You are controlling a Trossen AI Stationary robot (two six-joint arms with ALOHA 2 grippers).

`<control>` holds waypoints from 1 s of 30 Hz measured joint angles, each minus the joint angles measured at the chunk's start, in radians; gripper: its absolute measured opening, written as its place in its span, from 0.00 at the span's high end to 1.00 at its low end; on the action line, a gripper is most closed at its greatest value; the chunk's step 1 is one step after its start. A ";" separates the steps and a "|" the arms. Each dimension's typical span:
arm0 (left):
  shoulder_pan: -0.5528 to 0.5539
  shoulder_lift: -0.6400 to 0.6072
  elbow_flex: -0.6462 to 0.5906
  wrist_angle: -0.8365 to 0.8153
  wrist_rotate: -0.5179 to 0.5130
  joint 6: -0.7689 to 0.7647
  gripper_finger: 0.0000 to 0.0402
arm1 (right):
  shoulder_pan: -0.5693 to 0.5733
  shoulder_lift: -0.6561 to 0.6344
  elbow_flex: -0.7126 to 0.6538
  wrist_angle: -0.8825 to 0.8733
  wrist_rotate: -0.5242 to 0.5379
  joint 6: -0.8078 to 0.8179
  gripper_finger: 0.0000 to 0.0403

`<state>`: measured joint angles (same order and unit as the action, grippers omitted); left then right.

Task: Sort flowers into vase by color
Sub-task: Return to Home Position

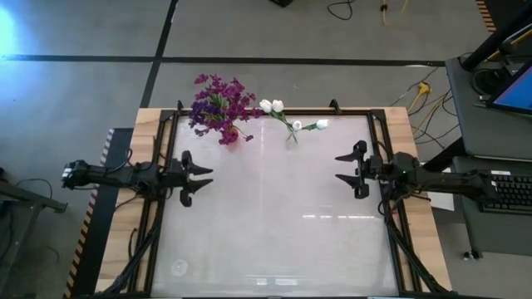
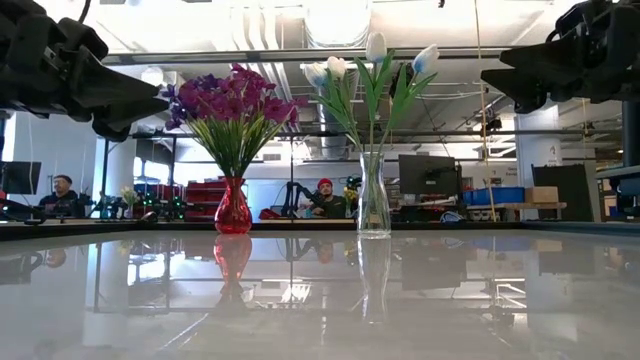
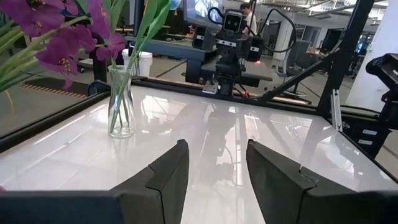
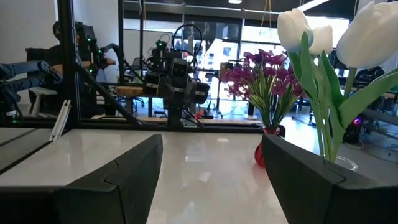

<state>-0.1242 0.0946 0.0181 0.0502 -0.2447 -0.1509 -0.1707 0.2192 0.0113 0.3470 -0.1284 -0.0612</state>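
Note:
The purple flowers [image 1: 218, 106] stand in a red vase [image 2: 233, 210] at the table's far edge, left of centre. The white tulip flowers [image 1: 283, 112] stand in a clear glass vase [image 2: 374, 200] just to their right. Both vases rest upright on their bases. My left gripper [image 1: 202, 178] hovers open at the table's left side, above the surface, pointing level toward the right. My right gripper [image 1: 343, 169] hovers open at the right side, pointing toward the left. Nothing sits between either pair of fingers [image 3: 168, 180] [image 4: 134, 174].
The glossy white tabletop [image 1: 274, 216] lies within a black frame rail [image 1: 166, 166]. Beyond the right edge stand a desk with a keyboard [image 1: 507, 191] and cables. People sit in the room behind the table [image 2: 62, 190].

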 joint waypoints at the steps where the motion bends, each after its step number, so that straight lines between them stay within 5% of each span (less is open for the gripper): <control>1: 0.000 0.003 0.000 0.000 0.000 0.000 0.63 | 0.000 0.000 0.000 0.000 0.000 0.000 0.34; 30: 0.000 0.085 0.001 0.002 0.000 0.000 0.63 | 0.000 0.000 0.000 0.001 0.000 0.000 0.34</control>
<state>-0.1242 0.1795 0.0193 0.0517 -0.2447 -0.1509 -0.1707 0.2188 0.0109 0.3477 -0.1287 -0.0608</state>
